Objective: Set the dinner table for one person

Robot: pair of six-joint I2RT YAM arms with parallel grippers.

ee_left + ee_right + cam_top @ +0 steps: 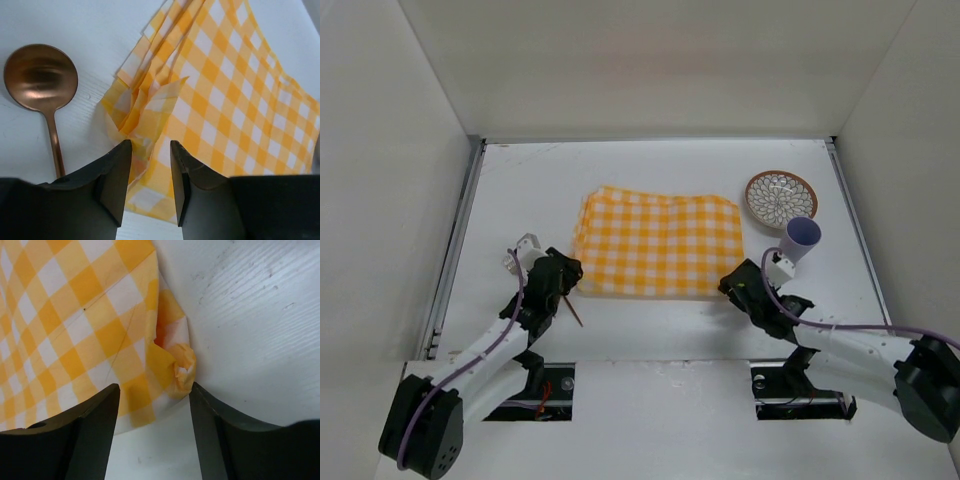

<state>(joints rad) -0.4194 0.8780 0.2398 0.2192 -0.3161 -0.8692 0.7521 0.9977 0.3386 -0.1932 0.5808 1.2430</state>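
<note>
Both pairs of jaws apart, empty, over crumpled cloth (pixel 658 243) corners; spoon (pixel 41 80) handle partly hidden.

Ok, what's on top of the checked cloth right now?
Nothing rests on the cloth; the spoon, dish and cup sit beside it on the table. Anything beneath the cloth is hidden.
</note>
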